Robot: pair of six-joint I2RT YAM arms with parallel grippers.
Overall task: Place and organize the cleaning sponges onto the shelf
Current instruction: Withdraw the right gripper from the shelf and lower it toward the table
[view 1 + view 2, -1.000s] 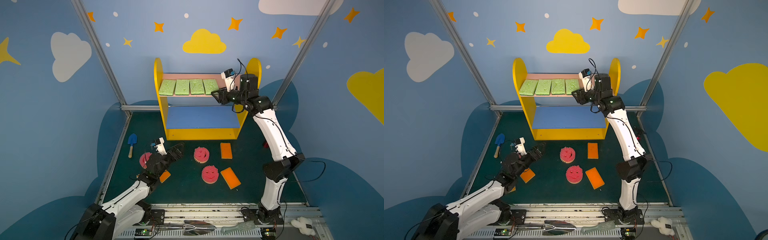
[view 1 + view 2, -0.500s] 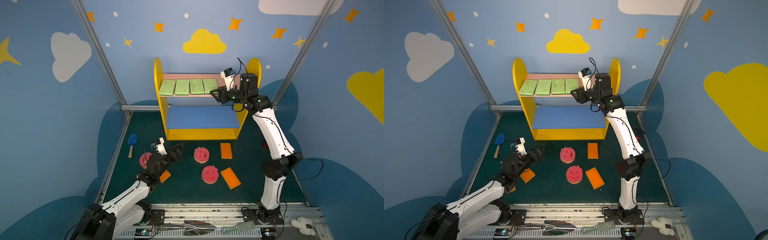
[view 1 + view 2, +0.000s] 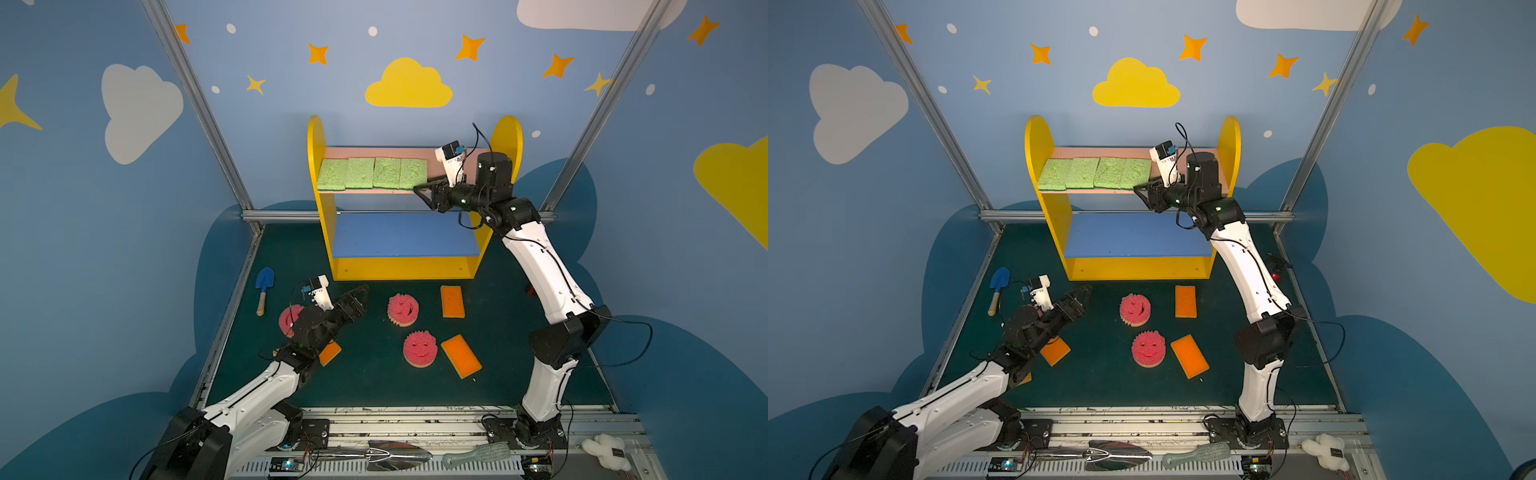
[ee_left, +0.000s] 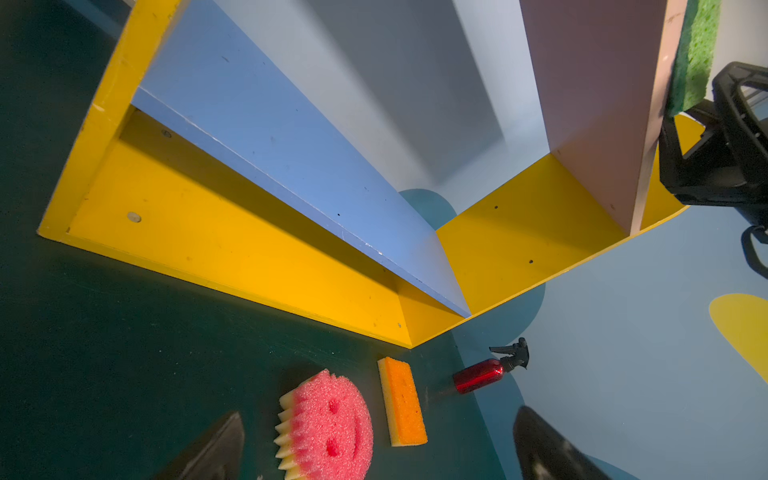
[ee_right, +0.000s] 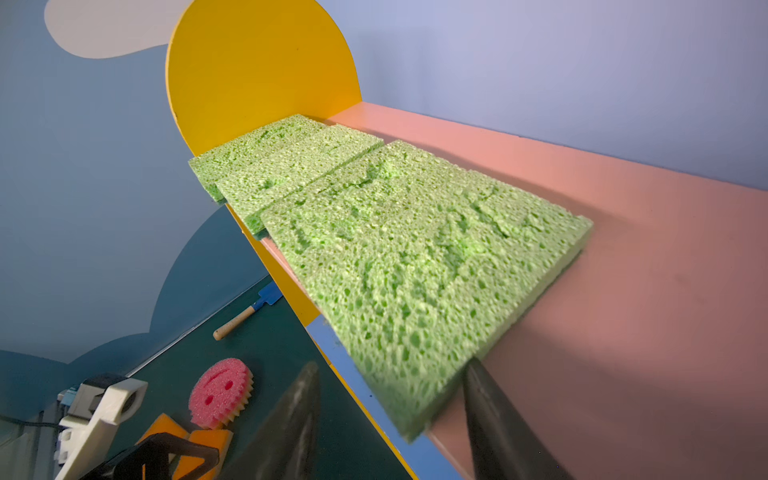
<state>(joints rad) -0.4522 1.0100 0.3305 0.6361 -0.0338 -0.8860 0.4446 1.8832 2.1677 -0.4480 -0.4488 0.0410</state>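
Reaching up to the near edge of the shelf's [image 3: 318, 166] pink top board [image 5: 623, 249], the right gripper [image 3: 420, 192] sits at the right end of a row of four green sponges [image 3: 372, 172]. They lie flat and side by side, starting at the board's left end. Its jaws stand partly apart astride the near right corner of the rightmost green sponge [image 5: 415, 270]. In the right wrist view one finger [image 5: 498, 415] lies against the sponge's right edge on the board. The other hangs off the front of the shelf with a strip of blue showing between it and the sponge, so the claw is not closed on it. Down on the green mat [image 3: 374, 386], the left gripper [image 3: 356, 296] hovers left of centre, spread wide and holding nothing, its tips aimed toward the shelf. Two pink smiley sponges [image 3: 403, 309] [image 3: 419, 348] lie on the mat near the middle, in front of the shelf, and a third [image 3: 286, 320] shows partly behind the left arm. Two orange sponges [image 3: 452, 301] [image 3: 461, 356] lie just right of the smileys, and another [image 3: 331, 352] pokes out beside the left arm. A blue trowel [image 3: 264, 282] lies at the mat's far left, and a red spray bottle [image 4: 478, 376] lies by the right wall.
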